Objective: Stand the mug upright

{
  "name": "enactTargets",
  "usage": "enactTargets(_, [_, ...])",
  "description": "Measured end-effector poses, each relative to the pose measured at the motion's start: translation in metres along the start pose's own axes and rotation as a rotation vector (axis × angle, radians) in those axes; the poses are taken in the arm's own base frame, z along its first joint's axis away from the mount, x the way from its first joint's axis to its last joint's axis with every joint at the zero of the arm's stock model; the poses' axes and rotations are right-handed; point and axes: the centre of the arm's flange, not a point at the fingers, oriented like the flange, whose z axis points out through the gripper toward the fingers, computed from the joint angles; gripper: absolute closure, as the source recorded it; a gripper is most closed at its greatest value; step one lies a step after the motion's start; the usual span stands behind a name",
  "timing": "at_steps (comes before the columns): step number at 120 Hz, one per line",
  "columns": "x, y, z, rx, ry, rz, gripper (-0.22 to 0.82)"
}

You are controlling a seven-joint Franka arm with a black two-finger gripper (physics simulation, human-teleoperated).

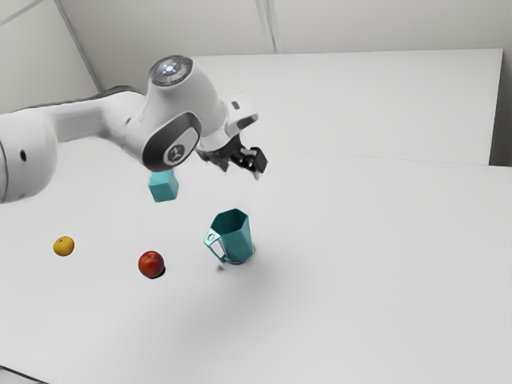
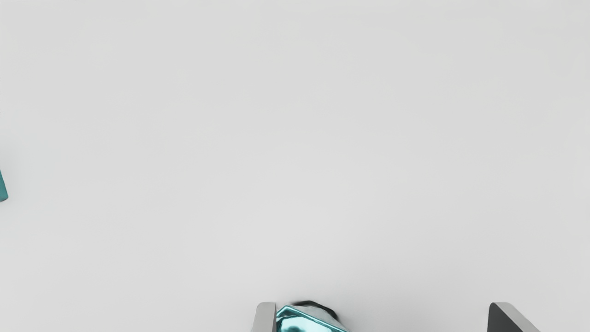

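Observation:
In the exterior view my gripper (image 1: 246, 162) hangs in the air above the table, higher than the mug and apart from it. The teal mug (image 1: 238, 240) stands upright on the table, its open rim facing up and its handle toward the exterior view's left. In the wrist view the fingers of my gripper (image 2: 381, 311) are wide apart with nothing held. Part of the mug's rim (image 2: 306, 323) shows beyond one fingertip, lower down; the rest of the mug is cut off.
A teal block (image 1: 164, 186), a red apple (image 1: 151, 264) and an orange fruit (image 1: 64, 246) lie on the white table (image 1: 360, 280), toward the exterior view's left of the mug. In the wrist view, the block's corner (image 2: 2, 189) shows at the edge.

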Motion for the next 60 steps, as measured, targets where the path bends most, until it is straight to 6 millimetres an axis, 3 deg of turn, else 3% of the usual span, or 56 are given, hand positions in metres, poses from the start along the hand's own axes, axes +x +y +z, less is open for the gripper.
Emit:
enactTargets(8, [0.024,-0.006,-0.014,-0.032,-0.053,-0.047,0.09])
enactTargets(22, [0.023,-0.034,-0.070,-0.067,-0.110,-0.078,0.05])
enactTargets(34, [0.028,-0.115,-0.103,-0.068,-0.151,-0.169,0.03])
enactTargets(40, [0.035,-0.139,-0.112,-0.070,-0.172,-0.181,0.03])
enactTargets(50, [0.056,-0.152,-0.126,-0.078,-0.190,-0.147,0.02])
enactTargets(60, [0.060,-0.158,-0.132,-0.082,-0.223,-0.107,0.01])
